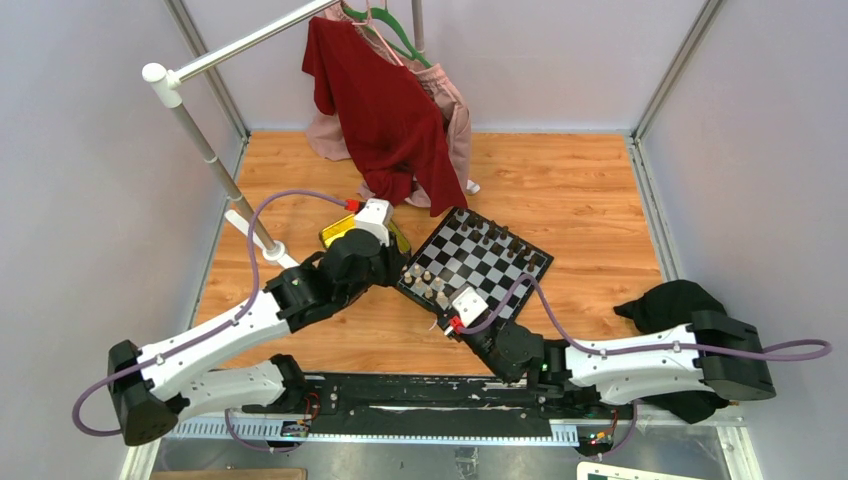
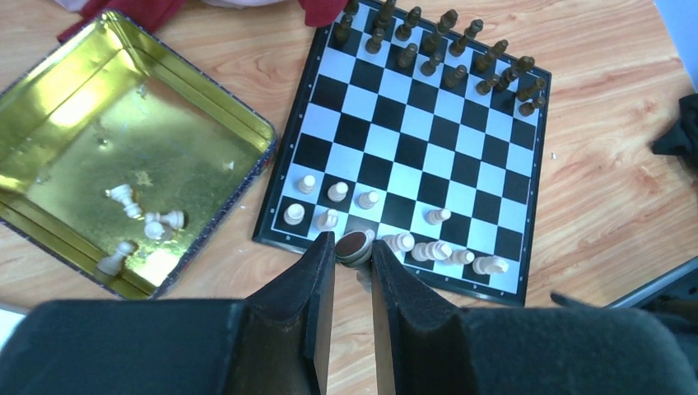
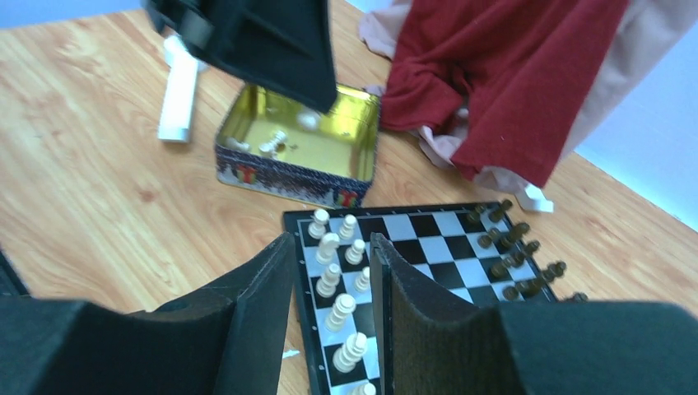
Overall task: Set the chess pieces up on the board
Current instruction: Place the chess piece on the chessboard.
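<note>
The board [image 1: 478, 262] lies tilted on the wooden table, with dark chess pieces [image 2: 444, 49] in two rows along its far side. Light chess pieces [image 2: 428, 247] stand and lean along the near rows. My left gripper [image 2: 352, 248] is shut on a light piece [image 2: 356, 244] whose brown felt base faces the camera, just above the board's near edge. A few more light pieces [image 2: 144, 218] lie in the gold tin [image 2: 197, 78]. My right gripper [image 3: 331, 243] is open above the row of light pieces [image 3: 329, 280], with nothing between its fingers.
The gold tin [image 1: 335, 232] sits left of the board, close to the left arm. Red and pink clothes [image 1: 385, 110] hang from a white rack [image 1: 200, 140] behind the board. A black cloth [image 1: 670, 300] lies at the right by the right arm.
</note>
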You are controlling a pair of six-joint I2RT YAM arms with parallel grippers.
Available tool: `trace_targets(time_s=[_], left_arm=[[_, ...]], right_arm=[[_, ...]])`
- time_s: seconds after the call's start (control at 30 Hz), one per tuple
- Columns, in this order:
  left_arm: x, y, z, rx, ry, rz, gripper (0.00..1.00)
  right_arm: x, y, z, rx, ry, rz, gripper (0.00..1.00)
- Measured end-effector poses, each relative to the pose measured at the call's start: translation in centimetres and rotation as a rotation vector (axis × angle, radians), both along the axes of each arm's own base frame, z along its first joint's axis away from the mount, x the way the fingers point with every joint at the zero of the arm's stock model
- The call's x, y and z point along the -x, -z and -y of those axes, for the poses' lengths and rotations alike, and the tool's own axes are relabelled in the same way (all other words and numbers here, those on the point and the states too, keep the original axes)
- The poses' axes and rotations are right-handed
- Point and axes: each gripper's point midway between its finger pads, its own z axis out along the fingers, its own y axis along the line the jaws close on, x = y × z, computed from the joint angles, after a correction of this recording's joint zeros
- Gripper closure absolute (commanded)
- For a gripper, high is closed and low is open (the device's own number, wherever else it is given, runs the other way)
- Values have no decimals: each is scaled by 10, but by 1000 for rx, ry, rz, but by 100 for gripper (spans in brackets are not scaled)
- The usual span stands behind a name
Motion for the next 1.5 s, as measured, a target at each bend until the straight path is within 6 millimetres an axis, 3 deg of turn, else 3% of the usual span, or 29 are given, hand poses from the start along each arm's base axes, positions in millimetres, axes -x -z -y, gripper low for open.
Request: trace_targets(time_s=[0.17, 0.33, 0.47, 0.6, 0.87, 1.03, 1.3, 1.5], left_arm=[[-6, 9, 12, 15, -32, -73, 100], [-13, 18, 15, 85, -73, -160, 100], [-24, 22, 14, 207, -118, -227, 100], [-26, 33, 17, 327, -135, -313, 100], [-17, 54, 33, 579, -141, -503, 100], [-15, 56, 42, 704, -154, -584, 100], [-19, 45, 54, 837, -154, -642, 100], [-22, 41, 55, 866, -156, -646, 100]], right_arm=[[12, -15, -10, -9, -99, -13, 58], [19, -14, -17, -2, -152, -34, 60], [16, -16, -15, -26, -165, -52, 60], [0, -19, -6, -82, -144, -78, 60], [-31, -1, 6, -154, -111, -166, 60], [-48, 8, 6, -194, -109, -225, 60], [-54, 33, -4, -185, -133, -311, 57], [-55, 40, -8, -192, -149, -340, 56]])
